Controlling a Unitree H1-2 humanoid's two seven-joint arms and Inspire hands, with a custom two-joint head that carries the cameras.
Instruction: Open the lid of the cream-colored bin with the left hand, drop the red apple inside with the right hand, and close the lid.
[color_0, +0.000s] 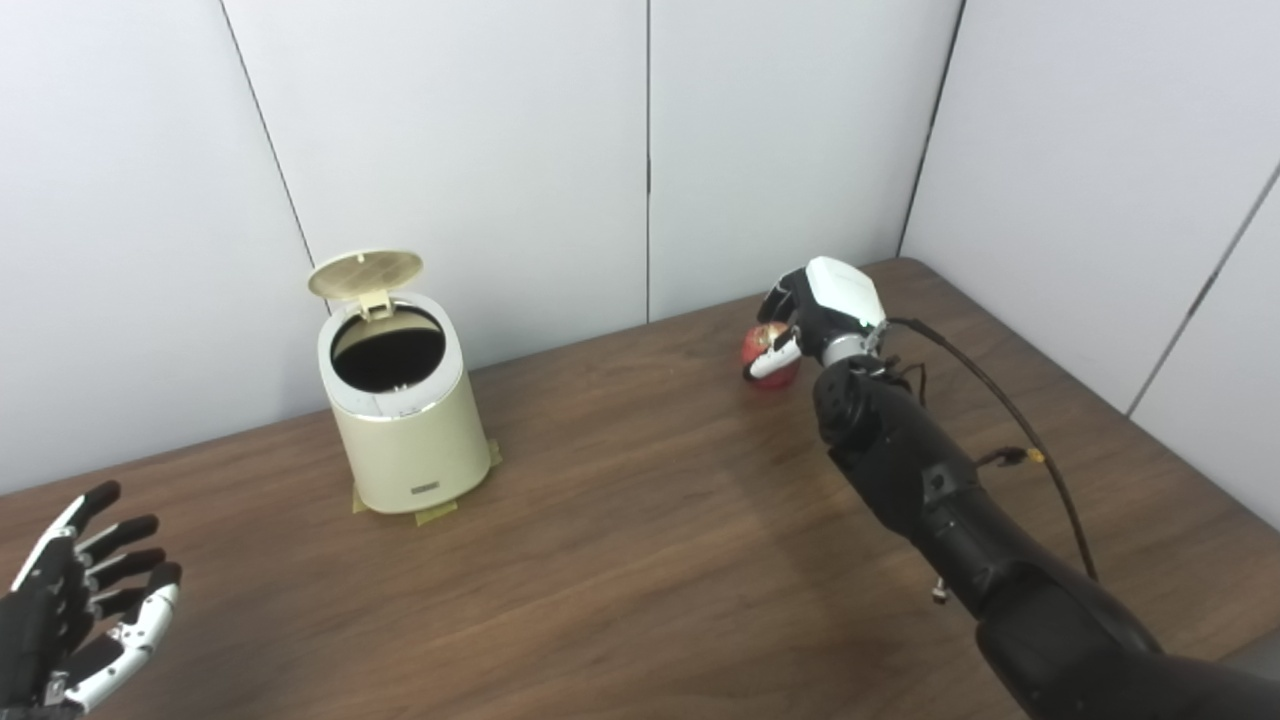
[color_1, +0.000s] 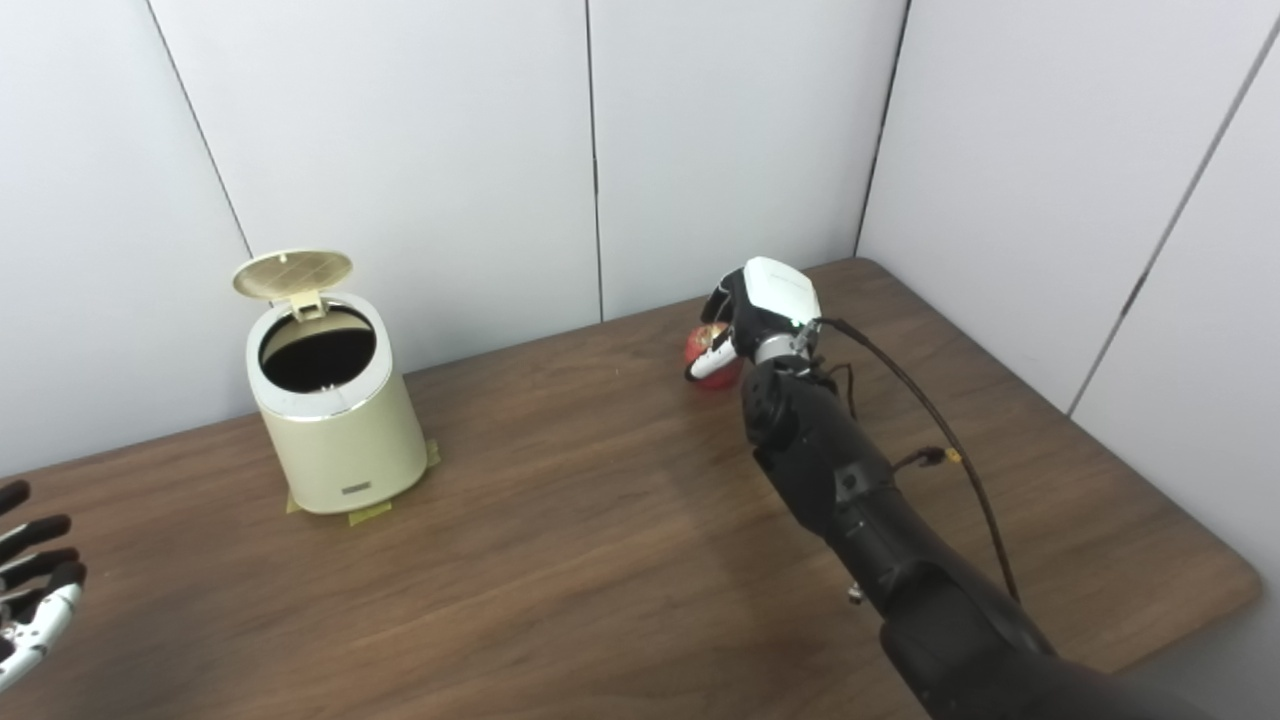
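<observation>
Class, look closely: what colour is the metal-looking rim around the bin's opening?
Shiny silver, ringing the dark opening of the cream bin; the left eye view shows the rim best.

The bin (color_0: 405, 415) stands near the table's (color_0: 640, 520) far edge, left of centre, its lid (color_0: 365, 273) tipped up behind the opening. The apple (color_0: 768, 356) lies toward the far right corner, under the right hand (color_0: 820, 318). The left hand (color_0: 75, 600) hovers at the near left corner.

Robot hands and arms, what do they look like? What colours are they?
The right hand has a smooth white shell on its back, black fingers and a white-sided thumb. Its arm is chunky matte black with rounded joints, and a thin dark cable with a small yellow connector loops along it. The left hand has black fingers with white plates along the sides.
</observation>
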